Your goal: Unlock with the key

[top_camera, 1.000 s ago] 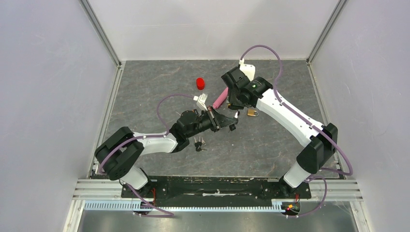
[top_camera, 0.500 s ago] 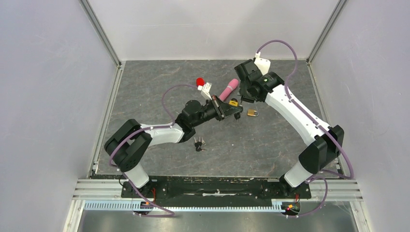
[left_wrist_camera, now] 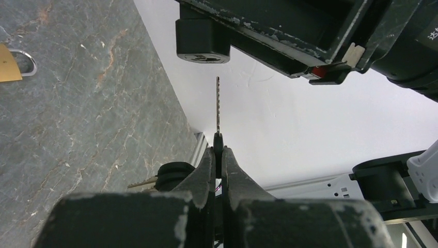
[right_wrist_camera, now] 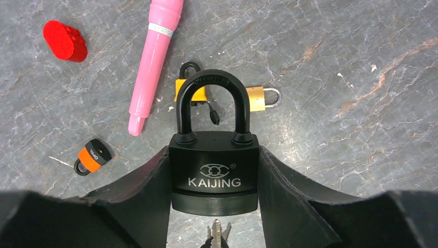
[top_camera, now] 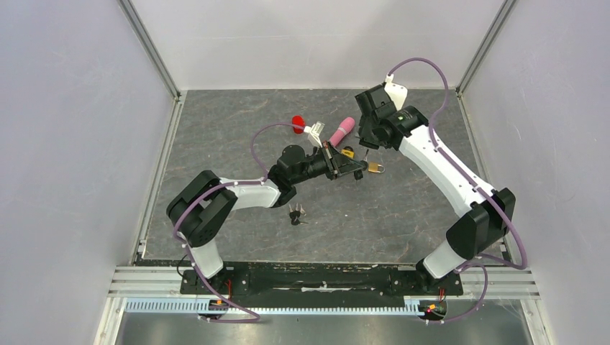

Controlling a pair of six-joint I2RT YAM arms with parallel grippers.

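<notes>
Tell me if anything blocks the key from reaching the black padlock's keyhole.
Nothing visible does. The key, pinched in the left hand, points at the underside of the black padlock held in the right hand; only open air lies between its tip and the keyhole, which sits slightly off to one side.

Left wrist view: key (left_wrist_camera: 217, 103) shows blade and part of its black head, which sticks out of the left end effector (left_wrist_camera: 218, 150); brass padlock (left_wrist_camera: 9, 62), far to its left, cut by the frame edge. Right wrist view: yellow padlock (right_wrist_camera: 200, 94), just beyond the right end effector (right_wrist_camera: 213, 155), half hidden behind the black padlock (right_wrist_camera: 214, 178) shackle.
</notes>
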